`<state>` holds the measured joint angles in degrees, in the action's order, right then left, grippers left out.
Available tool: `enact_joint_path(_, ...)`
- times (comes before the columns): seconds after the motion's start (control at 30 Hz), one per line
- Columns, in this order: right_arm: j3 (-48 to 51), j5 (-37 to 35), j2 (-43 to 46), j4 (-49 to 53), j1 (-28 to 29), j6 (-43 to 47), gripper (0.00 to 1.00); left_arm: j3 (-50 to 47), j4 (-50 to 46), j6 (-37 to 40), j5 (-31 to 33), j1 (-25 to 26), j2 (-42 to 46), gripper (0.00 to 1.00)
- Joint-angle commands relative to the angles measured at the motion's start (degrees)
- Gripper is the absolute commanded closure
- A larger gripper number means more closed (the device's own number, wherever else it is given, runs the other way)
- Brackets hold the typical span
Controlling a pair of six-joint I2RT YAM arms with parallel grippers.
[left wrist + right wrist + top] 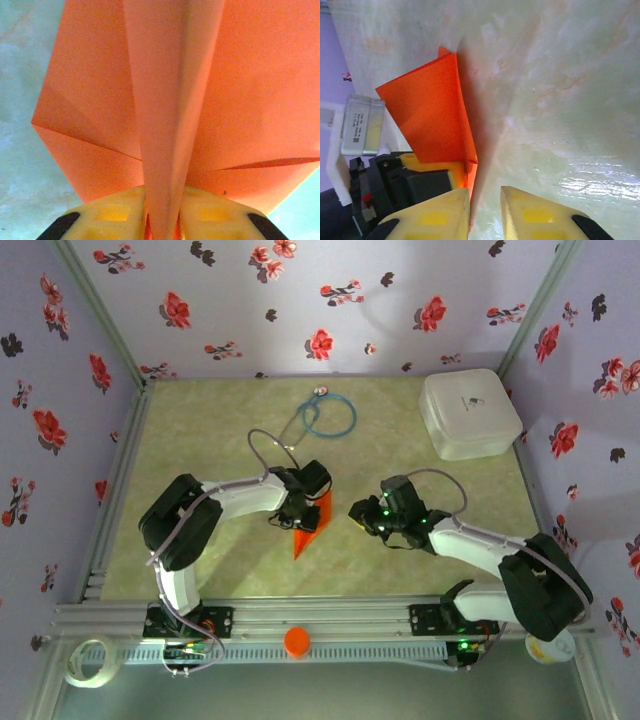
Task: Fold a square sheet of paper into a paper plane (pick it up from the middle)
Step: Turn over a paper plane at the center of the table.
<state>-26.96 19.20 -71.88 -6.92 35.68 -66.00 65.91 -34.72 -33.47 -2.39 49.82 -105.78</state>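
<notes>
Smooth orange paper plane (170, 100), sharply creased central ridge, flat wings

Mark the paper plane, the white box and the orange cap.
paper plane (312, 530), top external view, middle of the folded body.
white box (468, 415), top external view, centre of lid.
orange cap (297, 641), top external view, its top face.

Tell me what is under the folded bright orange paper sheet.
Around the folded bright orange paper sheet, pinched by the left gripper, pale marbled tabletop shows. Whatever lies directly beneath the sheet is covered.
</notes>
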Motion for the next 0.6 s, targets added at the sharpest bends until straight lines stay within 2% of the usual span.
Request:
enact_joint_path(0.0,-0.06,-1.04,1.76,3.16,0.4,1.98,0.75,-0.47,-0.67,-4.33,4.38,0.78,-3.47,0.78)
enact_joint_path(0.43,0.76,2.72,5.47,9.46,-0.43,6.18,0.73,6.78,-6.6,-17.54,10.14,5.69,-9.31,0.71)
enact_joint_path(0.57,1.08,3.76,6.18,10.58,-1.44,7.02,0.73,7.37,-6.7,-20.88,9.78,6.42,-10.52,0.7)
